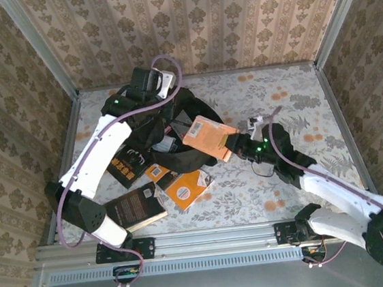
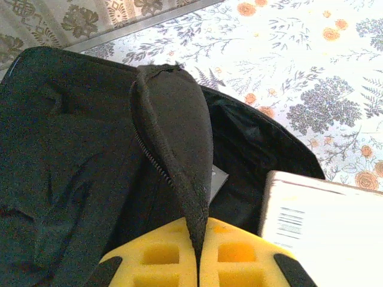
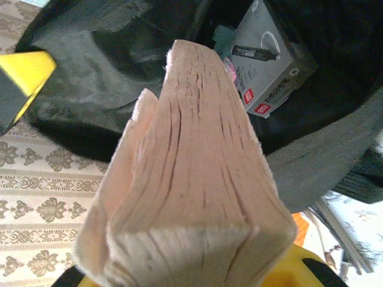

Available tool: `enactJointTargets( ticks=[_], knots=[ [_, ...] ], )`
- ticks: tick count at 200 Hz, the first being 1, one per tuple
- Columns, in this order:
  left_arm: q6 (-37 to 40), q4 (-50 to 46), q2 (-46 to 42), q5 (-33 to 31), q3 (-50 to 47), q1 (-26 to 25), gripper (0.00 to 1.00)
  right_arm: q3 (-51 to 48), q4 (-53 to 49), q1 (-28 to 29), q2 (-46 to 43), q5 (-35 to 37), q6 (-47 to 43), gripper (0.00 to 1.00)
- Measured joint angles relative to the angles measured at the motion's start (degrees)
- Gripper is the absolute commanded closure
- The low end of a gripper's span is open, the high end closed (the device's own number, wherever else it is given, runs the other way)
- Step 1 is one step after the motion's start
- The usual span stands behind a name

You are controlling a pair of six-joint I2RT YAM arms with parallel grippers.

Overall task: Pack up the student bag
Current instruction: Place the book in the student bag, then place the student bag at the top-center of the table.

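The student bag lies open at the middle back of the table, black and soft. My left gripper is shut on the raised zipper edge of the student bag and holds the opening up. My right gripper is shut on an orange book, which hangs tilted at the bag's mouth. In the right wrist view the book's page edge points into the dark opening, where a grey box lies inside. The book's pale back cover shows beside the left fingers.
More books lie on the table in front of the bag: a black one near the left arm's base, an orange one, and a black one with orange lettering. Papered walls close in the table at the back and sides.
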Motion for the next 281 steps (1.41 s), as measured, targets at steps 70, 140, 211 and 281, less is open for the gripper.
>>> enactJointTargets(
  ticks=[70, 140, 211, 281],
  knots=[
    [-1.9, 5.0, -2.7, 1.4, -4.4, 1.7, 1.0, 11.2, 8.4, 2.5, 23.1, 0.3, 9.1, 1.0],
    [-2.3, 6.4, -2.7, 3.9, -4.6, 1.7, 1.0, 31.1, 14.1, 5.9, 46.8, 3.3, 14.4, 1.0],
    [-2.0, 5.5, -2.0, 8.0, -1.1, 1.7, 1.0, 45.2, 22.9, 7.8, 65.1, 16.0, 15.5, 1.0],
    [2.3, 5.5, 1.1, 8.7, 5.1, -2.3, 1.0, 56.5, 22.1, 2.1, 67.4, 18.1, 9.9, 1.0]
  ],
)
